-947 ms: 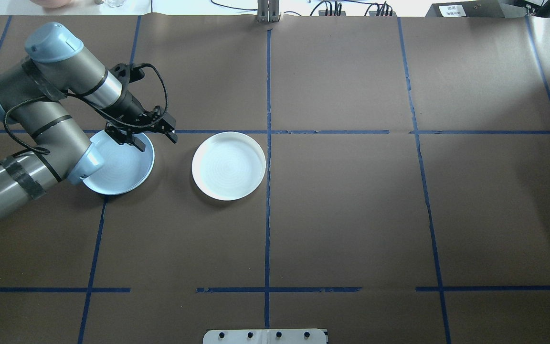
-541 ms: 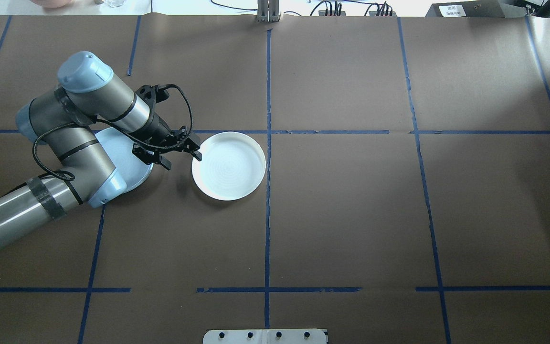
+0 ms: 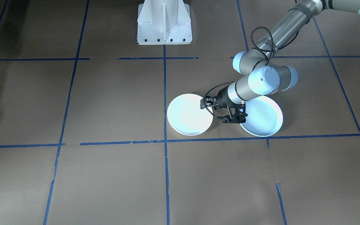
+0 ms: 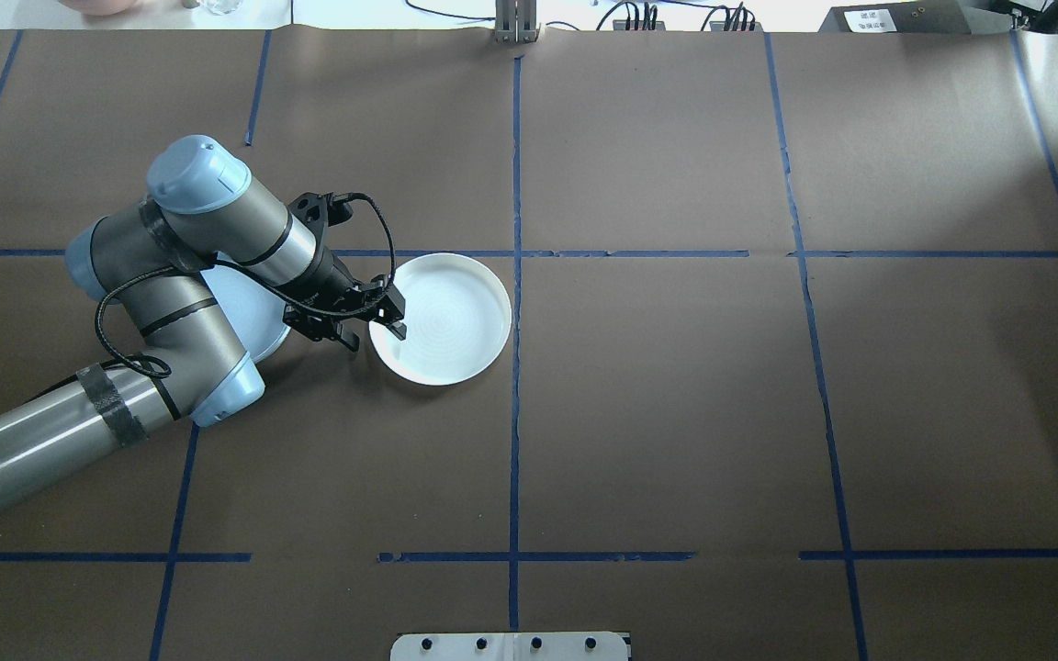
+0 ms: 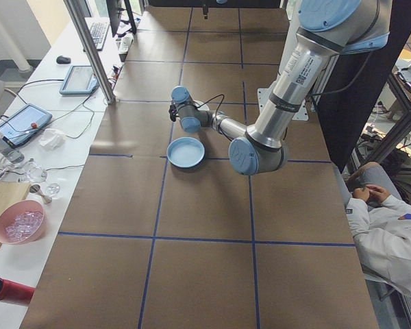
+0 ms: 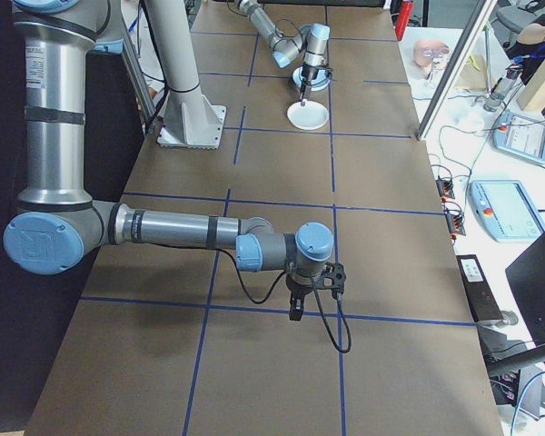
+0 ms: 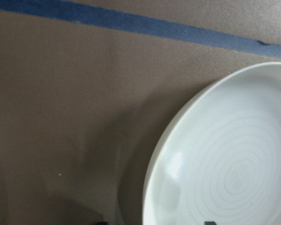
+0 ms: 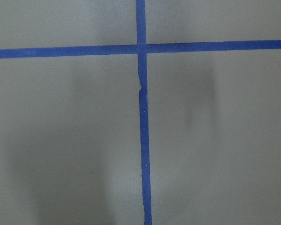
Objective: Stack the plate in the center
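Observation:
The center plate point(image 4: 446, 317) is round and white with faint rings, and lies near the table's middle; it also shows in the lower right of the left wrist view point(image 7: 225, 159). A pale blue plate point(image 4: 249, 312) lies to its left, partly hidden under my left arm. My left gripper point(image 4: 373, 335) is open and low over the white plate's left rim, with one finger inside the rim and one outside. It holds nothing. My right gripper point(image 6: 295, 307) hangs over bare table far from both plates. I cannot tell whether it is open or shut.
Blue tape lines point(image 4: 515, 413) divide the brown table cover. The robot's base plate point(image 3: 164, 22) stands at the table's near edge. A seated person point(image 5: 390, 219) is beside the table. Side benches carry tablets point(image 6: 504, 209) and small items.
My left arm has swung right, carrying its open gripper from over the blue plate to the white plate's left rim. Both plates stayed put.

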